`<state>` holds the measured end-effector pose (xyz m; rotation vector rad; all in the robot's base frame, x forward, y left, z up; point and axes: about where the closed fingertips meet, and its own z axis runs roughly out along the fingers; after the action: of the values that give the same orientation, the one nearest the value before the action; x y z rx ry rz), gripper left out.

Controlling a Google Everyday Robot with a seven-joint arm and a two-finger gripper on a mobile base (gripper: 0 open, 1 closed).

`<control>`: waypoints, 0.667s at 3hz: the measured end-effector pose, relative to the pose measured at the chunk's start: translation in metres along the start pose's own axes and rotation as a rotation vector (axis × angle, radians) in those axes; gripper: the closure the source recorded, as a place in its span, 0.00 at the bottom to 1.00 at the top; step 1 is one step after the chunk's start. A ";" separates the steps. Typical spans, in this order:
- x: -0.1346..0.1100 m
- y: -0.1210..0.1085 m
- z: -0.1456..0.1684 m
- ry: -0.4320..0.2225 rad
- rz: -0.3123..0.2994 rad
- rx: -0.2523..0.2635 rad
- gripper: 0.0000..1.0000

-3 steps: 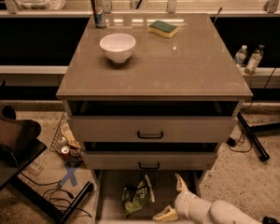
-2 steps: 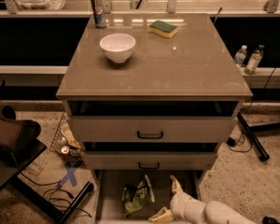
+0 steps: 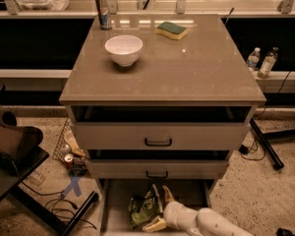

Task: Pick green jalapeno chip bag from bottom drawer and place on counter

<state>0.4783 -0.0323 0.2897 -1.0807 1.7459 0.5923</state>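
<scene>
The green jalapeno chip bag [image 3: 139, 211] lies crumpled on the floor of the open bottom drawer [image 3: 189, 191], left of centre. My gripper [image 3: 157, 208] comes in from the lower right on a white arm [image 3: 211, 223], low inside the drawer. Its fingers are spread, one finger [image 3: 166, 195] behind the bag's right edge and the other at the bag's front corner. The bag is not lifted. The counter [image 3: 196, 73] is the grey-beige cabinet top above.
On the counter stand a white bowl [image 3: 123, 49], a green-and-yellow sponge [image 3: 171, 30] and a can [image 3: 103, 11]. The two upper drawers with black handles [image 3: 158, 142] are slightly open. A wire basket with cans [image 3: 69, 154] and dark furniture [image 3: 12, 149] are left; bottles [image 3: 262, 61] right.
My gripper has moved left across the bottom drawer, from clear of the bag to right against its right side. The bag has not moved.
</scene>
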 end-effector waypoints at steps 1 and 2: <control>0.027 0.002 0.040 -0.020 0.043 -0.008 0.00; 0.048 0.006 0.070 0.001 0.048 -0.016 0.00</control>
<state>0.4992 0.0057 0.2162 -1.0528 1.7747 0.6361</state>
